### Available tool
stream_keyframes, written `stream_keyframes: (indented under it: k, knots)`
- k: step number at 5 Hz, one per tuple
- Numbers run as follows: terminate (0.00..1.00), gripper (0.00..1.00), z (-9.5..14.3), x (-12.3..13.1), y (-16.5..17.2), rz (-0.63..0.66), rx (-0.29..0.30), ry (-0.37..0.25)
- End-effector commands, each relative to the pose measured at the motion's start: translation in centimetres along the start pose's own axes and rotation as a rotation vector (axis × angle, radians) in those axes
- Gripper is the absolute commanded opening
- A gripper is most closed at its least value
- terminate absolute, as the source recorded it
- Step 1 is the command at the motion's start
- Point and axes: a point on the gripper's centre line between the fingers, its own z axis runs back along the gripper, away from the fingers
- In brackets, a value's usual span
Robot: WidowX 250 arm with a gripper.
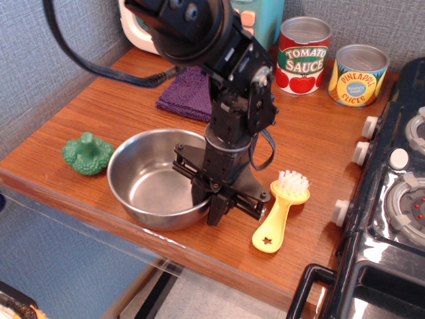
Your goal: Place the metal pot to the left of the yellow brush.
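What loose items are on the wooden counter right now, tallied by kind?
Tin cans: 2 (tomato sauce, pineapple slices)
Metal pot: 1
Yellow brush: 1
Purple cloth: 1
Green broccoli toy: 1
Total: 6

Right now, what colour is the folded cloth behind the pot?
Purple; the cloth shows in the observation.image view, partly hidden by the arm.
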Motion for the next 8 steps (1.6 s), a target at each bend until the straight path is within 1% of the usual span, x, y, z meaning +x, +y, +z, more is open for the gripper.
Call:
stream_keyframes:
  k: [1, 2, 3, 4, 5, 6, 7, 8]
  knots:
    - [0.0, 0.0, 4.6, 0.4, -0.2, -0.064, -0.041, -0.139]
    - [0.0, 0.0, 8.4, 1.2, -1.4, -0.127, -0.079, -0.213]
    - [0.0, 0.0, 12.1, 3.1, 1.3, -0.059, -0.073, -0.277]
    - [0.0, 0.0, 12.1, 4.6, 6.9, 0.096, -0.057, -0.262]
    - [0.0, 0.0, 10.5, 4.7, 12.1, 0.217, -0.037, -0.213]
    - [0.0, 0.0, 8.1, 4.3, 15.9, 0.304, -0.009, -0.146]
    - [0.0, 0.0, 5.6, 4.4, 17.3, 0.307, 0.007, -0.08]
    - [0.0, 0.0, 4.2, 5.2, 18.1, 0.31, 0.015, -0.044]
